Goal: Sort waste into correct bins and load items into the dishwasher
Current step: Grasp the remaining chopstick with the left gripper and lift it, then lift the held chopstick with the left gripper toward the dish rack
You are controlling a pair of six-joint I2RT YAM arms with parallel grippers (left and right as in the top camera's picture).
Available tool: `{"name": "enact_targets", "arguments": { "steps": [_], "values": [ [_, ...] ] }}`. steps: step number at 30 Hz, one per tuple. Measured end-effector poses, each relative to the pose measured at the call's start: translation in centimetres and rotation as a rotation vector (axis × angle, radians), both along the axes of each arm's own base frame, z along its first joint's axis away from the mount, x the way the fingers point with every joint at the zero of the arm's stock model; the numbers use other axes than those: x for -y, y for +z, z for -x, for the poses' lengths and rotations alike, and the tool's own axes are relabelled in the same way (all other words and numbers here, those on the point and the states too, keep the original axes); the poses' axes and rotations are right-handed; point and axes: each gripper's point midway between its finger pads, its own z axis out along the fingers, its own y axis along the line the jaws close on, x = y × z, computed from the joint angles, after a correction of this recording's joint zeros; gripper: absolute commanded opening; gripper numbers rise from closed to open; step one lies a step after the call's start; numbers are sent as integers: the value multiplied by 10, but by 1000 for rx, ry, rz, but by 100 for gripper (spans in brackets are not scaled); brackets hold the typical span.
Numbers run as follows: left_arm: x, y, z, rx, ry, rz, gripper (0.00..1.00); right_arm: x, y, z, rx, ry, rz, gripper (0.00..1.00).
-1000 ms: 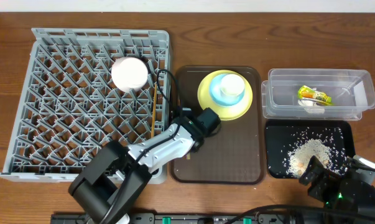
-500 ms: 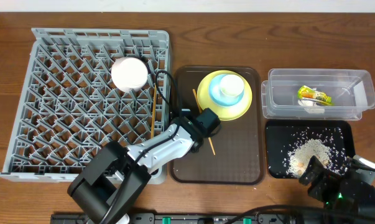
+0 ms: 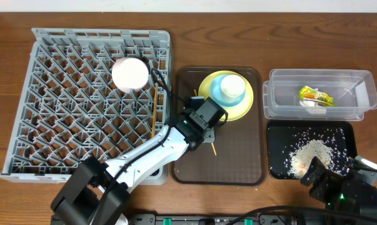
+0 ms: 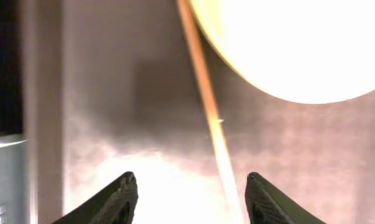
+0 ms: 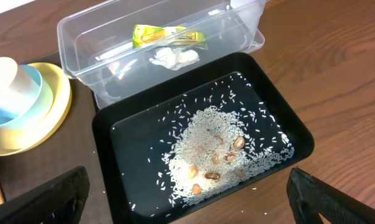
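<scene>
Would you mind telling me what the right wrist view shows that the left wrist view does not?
Only the right wrist view shows the black tray of rice, the clear tub holding the snack wrapper and a white scrap, and the blue cup on the yellow plate. Only the left wrist view shows the left gripper, fingers open, and a grey rack edge. Both share that yellow plate, the brown tray and a chopstick beside the plate.

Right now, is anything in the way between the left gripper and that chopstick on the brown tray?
Nothing visible. The left gripper is open right above the chopstick, which runs between its jaws on bare brown tray. The yellow plate has its rim close alongside, but it does not cover that stretch.
</scene>
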Motion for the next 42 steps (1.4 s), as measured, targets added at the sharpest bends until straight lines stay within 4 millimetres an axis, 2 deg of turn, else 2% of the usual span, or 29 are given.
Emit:
{"name": "enact_targets", "arguments": {
  "steps": [6,19,23,28,32,36,42],
  "values": [
    [16,7,-7,34,-13,68,51,0,0,0,0,0,0,99],
    [15,7,-10,48,14,65,48,0,0,0,0,0,0,99],
    [16,-2,-10,34,20,55,47,0,0,0,0,0,0,99],
    [15,-28,-14,14,28,10,47,0,0,0,0,0,0,99],
    [10,-47,-11,-16,36,-30,35,0,0,0,0,0,0,99],
    [6,-50,-12,-14,47,-55,33,0,0,0,0,0,0,99],
    [-10,-52,-8,-19,54,-140,33,0,0,0,0,0,0,99]
  ]
}}
